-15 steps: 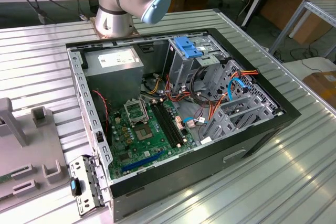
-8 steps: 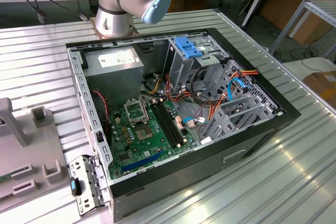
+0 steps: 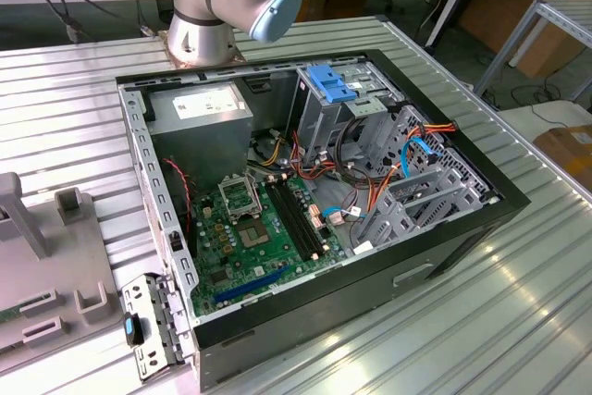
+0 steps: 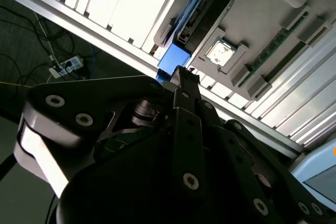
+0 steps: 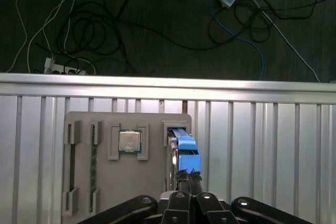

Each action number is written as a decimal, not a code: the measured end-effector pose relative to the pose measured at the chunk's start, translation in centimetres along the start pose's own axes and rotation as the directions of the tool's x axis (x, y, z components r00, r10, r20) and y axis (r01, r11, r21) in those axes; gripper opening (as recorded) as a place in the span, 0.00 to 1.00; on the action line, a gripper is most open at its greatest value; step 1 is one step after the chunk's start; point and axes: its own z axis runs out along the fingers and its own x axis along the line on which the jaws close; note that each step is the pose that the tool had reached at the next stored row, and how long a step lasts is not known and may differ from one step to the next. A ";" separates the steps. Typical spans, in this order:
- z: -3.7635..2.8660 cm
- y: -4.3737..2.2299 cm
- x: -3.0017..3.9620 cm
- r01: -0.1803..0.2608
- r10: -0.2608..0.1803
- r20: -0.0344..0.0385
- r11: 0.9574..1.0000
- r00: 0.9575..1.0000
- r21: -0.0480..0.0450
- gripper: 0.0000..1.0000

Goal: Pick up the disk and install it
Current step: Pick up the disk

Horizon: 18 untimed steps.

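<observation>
The disk [image 5: 185,148] stands on edge in a slot of a grey holder plate [image 5: 152,121]; its blue bracket faces my gripper. In the first wrist view the gripper [image 5: 188,174] hangs just above the disk's near end, its two dark fingers pressed together with no gap and nothing between them. The second wrist view has the same fingertips [image 4: 184,74] beside the blue end of the disk [image 4: 172,60]. The open computer case [image 3: 462,228] lies on the table in the exterior view, with a metal drive cage [image 3: 319,117] topped by a blue latch [image 3: 330,83].
A processor chip [image 5: 129,141] and a memory stick [image 5: 94,166] sit in other pockets of the holder plate. The ribbed metal table's edge [image 5: 168,80] is close behind it, with cables on the floor beyond. A grey power-supply box [image 3: 205,108] and loose wires fill the case.
</observation>
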 end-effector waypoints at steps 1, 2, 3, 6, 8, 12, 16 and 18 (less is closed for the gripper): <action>0.04 0.00 -0.03 0.000 0.000 0.000 1.000 1.000 0.000 0.11; 0.05 0.00 -0.04 0.000 0.000 0.000 1.000 1.000 0.000 0.11; 0.05 0.00 -0.04 0.000 0.000 0.000 1.000 1.000 0.000 0.11; 0.06 0.00 -0.04 0.000 0.000 0.000 1.000 1.000 0.000 0.11; 0.06 0.00 -0.04 0.000 0.000 0.000 1.000 1.000 0.000 0.11; 0.06 0.00 -0.05 0.000 0.000 0.000 1.000 1.000 0.000 0.11; 0.07 0.00 -0.05 0.000 0.000 0.000 1.000 1.000 0.000 0.29; 0.07 0.00 -0.05 0.000 0.000 0.000 1.000 1.000 0.000 0.42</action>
